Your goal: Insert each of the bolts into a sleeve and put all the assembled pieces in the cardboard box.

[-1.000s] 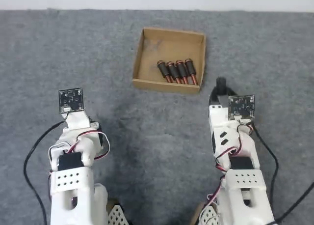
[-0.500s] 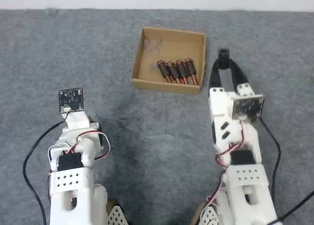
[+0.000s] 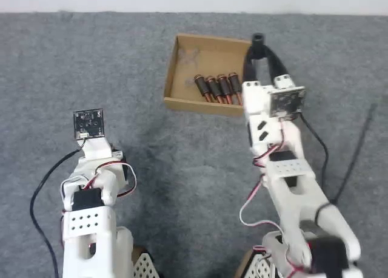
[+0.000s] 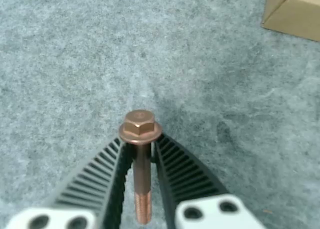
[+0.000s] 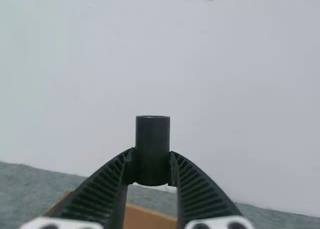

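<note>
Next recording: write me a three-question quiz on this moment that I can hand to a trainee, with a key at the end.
1. True or false: the left gripper is shut on a copper bolt.
2. What does the right gripper hold? A) a black sleeve B) a copper bolt C) nothing
3. How many assembled pieces lie in the cardboard box?
Key: 1 true; 2 A; 3 four.
</note>
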Motion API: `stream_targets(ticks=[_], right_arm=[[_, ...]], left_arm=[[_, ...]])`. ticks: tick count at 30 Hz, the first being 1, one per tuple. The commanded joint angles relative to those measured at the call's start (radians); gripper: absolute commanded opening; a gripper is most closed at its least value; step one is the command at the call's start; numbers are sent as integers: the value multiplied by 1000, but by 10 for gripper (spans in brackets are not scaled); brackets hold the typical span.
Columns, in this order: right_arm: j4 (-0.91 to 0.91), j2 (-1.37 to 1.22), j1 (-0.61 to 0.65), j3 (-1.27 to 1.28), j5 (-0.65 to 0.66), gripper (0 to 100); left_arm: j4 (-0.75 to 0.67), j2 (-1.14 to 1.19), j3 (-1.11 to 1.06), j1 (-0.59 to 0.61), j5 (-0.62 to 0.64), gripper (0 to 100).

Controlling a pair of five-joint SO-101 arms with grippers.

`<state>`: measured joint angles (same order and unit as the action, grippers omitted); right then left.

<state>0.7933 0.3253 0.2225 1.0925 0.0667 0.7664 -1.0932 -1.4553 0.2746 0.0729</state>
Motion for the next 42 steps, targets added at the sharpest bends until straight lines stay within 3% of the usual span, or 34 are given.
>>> stream_targets(ticks=[1, 8, 20, 30, 42], right_arm=[[137, -74, 45, -71, -9, 23], [383, -331, 117, -115, -2, 6], [656, -728, 216, -186, 28, 6], [946, -757, 326, 84, 94, 6], [967, -673, 329, 259, 118, 6]], left_arm=[[-29, -34, 5, -6, 2, 11], [-75, -34, -10, -8, 0, 11], [-78, -34, -12, -8, -23, 11], [-78, -34, -12, -9, -38, 11], [-78, -34, -13, -9, -38, 11]])
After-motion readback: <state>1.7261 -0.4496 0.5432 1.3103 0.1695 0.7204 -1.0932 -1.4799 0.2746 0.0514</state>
